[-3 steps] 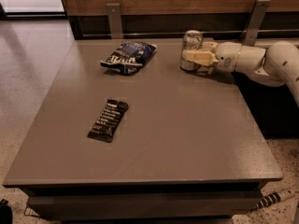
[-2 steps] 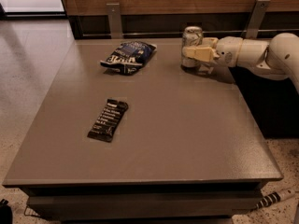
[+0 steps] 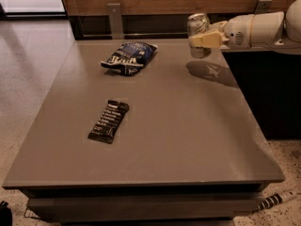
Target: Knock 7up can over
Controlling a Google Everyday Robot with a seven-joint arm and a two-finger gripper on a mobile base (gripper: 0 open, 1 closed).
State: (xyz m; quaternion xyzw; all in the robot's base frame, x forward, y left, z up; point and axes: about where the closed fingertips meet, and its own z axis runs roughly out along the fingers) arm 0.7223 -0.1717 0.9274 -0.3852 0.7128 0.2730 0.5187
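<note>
Camera view: the grey table (image 3: 188, 135) fills the scene. Near its far right edge the gripper (image 3: 200, 40), at the end of the white arm (image 3: 256, 27) reaching in from the right, is clamped around the 7up can (image 3: 198, 22). The can is upright and held clear of the tabletop, above its own shadow (image 3: 209, 72). A blue crisp bag (image 3: 129, 56) lies at the far centre. A dark snack bar (image 3: 108, 121) lies nearer, at left of centre, well apart from the can.
</note>
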